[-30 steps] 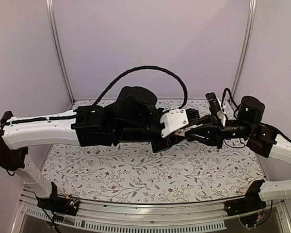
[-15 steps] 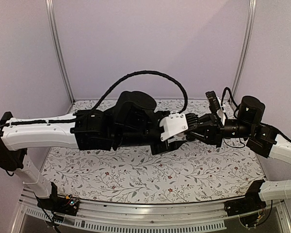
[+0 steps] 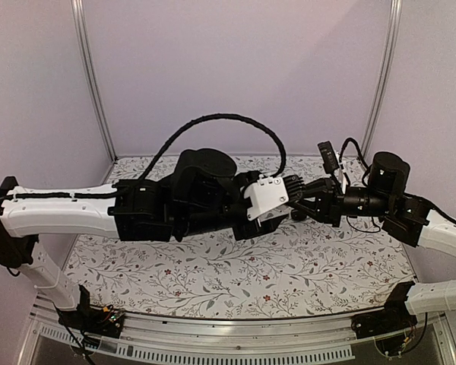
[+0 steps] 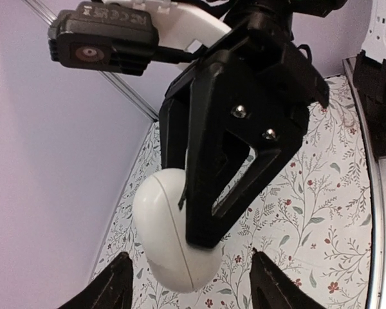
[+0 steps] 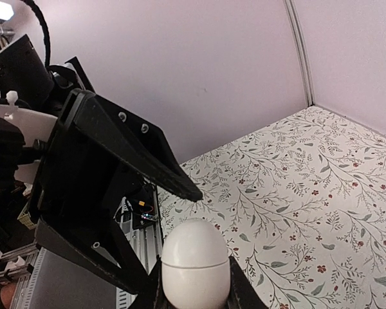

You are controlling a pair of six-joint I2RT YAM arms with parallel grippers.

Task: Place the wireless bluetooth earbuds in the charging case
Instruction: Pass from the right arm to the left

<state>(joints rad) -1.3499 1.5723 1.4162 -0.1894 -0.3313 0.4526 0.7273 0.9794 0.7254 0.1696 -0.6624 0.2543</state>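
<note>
right gripper (image 5: 195, 293) clamped on charging case (image 5: 194, 257), lid seam closed | left gripper (image 4: 194, 286) spread, empty, just beside case | earbuds not discernible in 3 views | wrist camera (image 4: 106, 35) lettering above case unreadable

Light soft, even, cool; lavender cast over plain walls (image 3: 235, 68). Top view sharp, moderately bright; only faint diffuse shadows on white floral-print table cover (image 3: 213, 266); silver corner posts (image 3: 91, 76) slant, wide-angle look.

Right wrist view: white smooth egg-shaped plastic case (image 5: 195, 261) brightest, mild sheen on top, no hard glare; blown-out white patch far up-left of case; black parts left of case crushed dark.

Left wrist view: case underside shaded; left gripper (image 4: 196, 284) fingertips (image 4: 118, 286) below case out of focus.
</note>
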